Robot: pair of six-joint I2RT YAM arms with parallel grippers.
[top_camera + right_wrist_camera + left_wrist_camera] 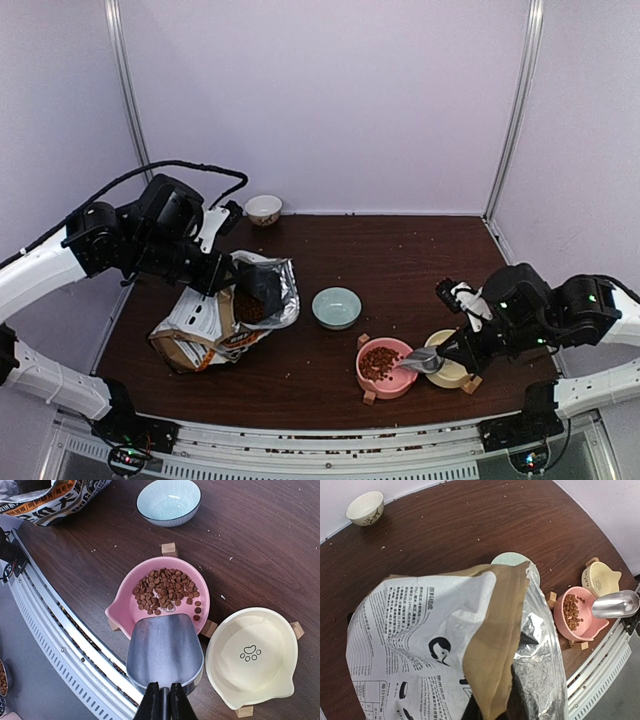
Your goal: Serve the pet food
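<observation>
pet food (165, 591): pink bowl (121, 614) | right gripper (163, 699): scoop (165, 647) | left gripper (247, 284): bag (195, 325)

Four bowls counted: white bowl (365, 507), pale blue bowl (168, 500), pink bowl (124, 611), cream bowl (270, 635). One paper bag (410, 630), one metal scoop (165, 650). Pellets of pet food (165, 587): several dozen, too many to count singly.

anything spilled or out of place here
Yes: small crumbs are scattered over the table, and brown bits lie in the metal rail at its near edge. The pet food itself sits inside the pink bowl.
</observation>
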